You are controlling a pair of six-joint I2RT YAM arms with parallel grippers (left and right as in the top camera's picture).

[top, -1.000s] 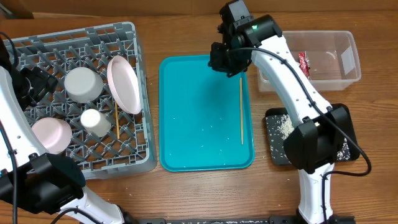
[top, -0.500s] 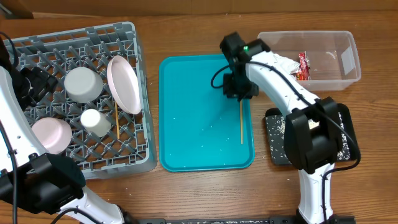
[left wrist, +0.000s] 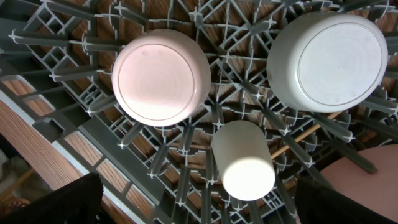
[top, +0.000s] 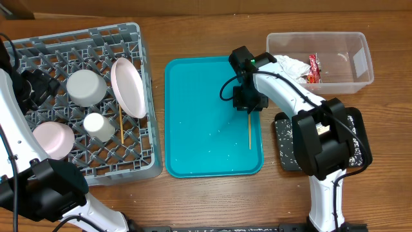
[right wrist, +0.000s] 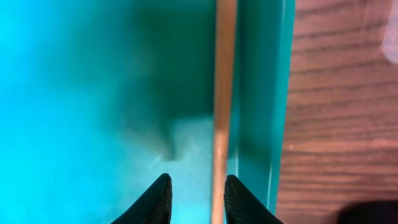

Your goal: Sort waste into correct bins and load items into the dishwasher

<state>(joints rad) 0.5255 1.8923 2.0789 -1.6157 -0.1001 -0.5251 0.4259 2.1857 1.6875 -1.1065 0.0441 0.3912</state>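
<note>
Down comes the right gripper [right wrist: 198, 198] from the far rim of the teal tray [top: 199, 135], and now it is sitting low over the tray's right side, right on the far end of the chopstick [top: 250, 132], which is lying where it lay before. The fingertips [right wrist: 154, 200] are standing apart, not clamped. The stick is running up through the gap, close against the right-hand tip, with clear space on the other side.

It is a thin, straight, pale wooden stick, lying flat on the tray floor. Its long axis is running far to near, parallel to the tray's right wall and just inside it.

Right of the tray, the black tray [top: 283, 158] is carrying rice crumbs [top: 294, 129]. Beyond the tray's far right corner, the clear tub [top: 362, 76] is holding the napkin [top: 290, 64] and red wrapper [top: 313, 67].

Left of the tray, the dish rack [top: 38, 48] is carrying the plate [top: 127, 87] on edge, the grey-white bowl [top: 85, 87], the pink bowl [top: 53, 138], the cup [top: 98, 126] and a second chopstick [top: 121, 125]. The left gripper [left wrist: 205, 202] is hanging over them, spread wide, holding nothing.
</note>
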